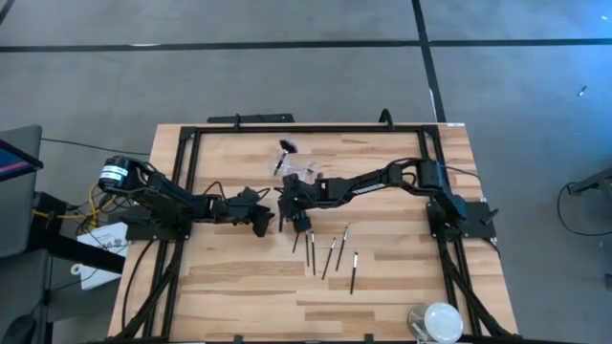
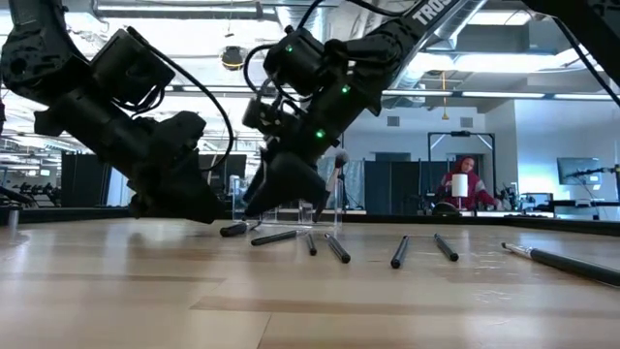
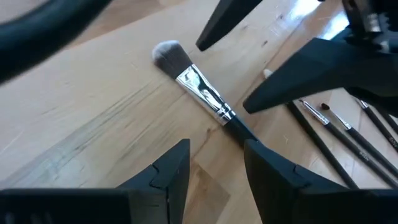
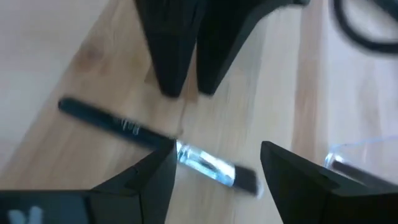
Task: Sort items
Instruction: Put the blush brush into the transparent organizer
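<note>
A makeup brush (image 3: 205,93) with a pale head, silvery ferrule and black handle lies flat on the wooden table between both grippers. My right gripper (image 4: 219,149) is open, slanting down, its fingers on either side of the ferrule (image 4: 208,163) without touching it. My left gripper (image 3: 214,146) is open over the handle; the handle (image 3: 239,129) runs out of sight behind one finger. In the high view my left gripper (image 1: 262,224) and right gripper (image 1: 287,203) meet at the table's middle. Several slim brushes (image 1: 330,256) lie on the table nearer the front.
A clear holder (image 1: 308,174) stands just beyond the grippers with a fluffy-headed brush (image 1: 285,151) by it. A round white-and-clear disc (image 1: 435,320) sits at the near right corner. Black frame rails (image 1: 182,172) border the table. Bare wood lies at the near left.
</note>
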### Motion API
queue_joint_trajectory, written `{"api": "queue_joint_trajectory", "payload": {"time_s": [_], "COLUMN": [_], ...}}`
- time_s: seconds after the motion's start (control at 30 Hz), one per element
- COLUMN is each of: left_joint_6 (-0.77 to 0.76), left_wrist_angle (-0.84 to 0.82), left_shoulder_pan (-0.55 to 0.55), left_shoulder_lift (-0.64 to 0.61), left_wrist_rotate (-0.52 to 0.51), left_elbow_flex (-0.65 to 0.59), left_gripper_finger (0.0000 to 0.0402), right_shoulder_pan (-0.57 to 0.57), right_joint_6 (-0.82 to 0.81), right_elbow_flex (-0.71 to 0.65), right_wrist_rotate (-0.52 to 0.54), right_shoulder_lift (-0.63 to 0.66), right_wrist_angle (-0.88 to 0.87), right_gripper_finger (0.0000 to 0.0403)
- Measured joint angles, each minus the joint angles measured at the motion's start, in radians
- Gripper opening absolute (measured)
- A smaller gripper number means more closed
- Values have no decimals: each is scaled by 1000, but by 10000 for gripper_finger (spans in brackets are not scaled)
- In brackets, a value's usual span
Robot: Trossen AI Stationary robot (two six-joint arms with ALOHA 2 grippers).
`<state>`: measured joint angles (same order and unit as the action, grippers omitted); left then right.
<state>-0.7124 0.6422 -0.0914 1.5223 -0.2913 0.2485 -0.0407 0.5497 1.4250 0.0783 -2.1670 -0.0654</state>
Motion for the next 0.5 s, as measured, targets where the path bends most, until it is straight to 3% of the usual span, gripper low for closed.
{"api": "queue_joint_trajectory", "payload": {"time_s": [0.1,0.2,0.33,0.5], "left_joint_6": [5,86,148,161], "left_wrist_angle": [0,-2,-5,-24], "left_shoulder_pan": [-1,-1,-2,-2], "left_shoulder_lift": [0,-17,-83,-206], "left_wrist_rotate": [9,99,224,247], "left_elbow_flex": [0,0,0,0], "left_gripper_finger": [147,147,147,147], "right_shoulder_pan": [-1,-8,-15,-25], "right_joint_6": [10,13,94,241], "right_elbow_flex": [0,0,0,1], "right_wrist_rotate": [-1,-4,-3,-81], "right_shoulder_lift": [0,1,2,-1], "right_wrist_angle": [-51,-116,-76,-24], "right_gripper_finger": [216,212,208,212]}}
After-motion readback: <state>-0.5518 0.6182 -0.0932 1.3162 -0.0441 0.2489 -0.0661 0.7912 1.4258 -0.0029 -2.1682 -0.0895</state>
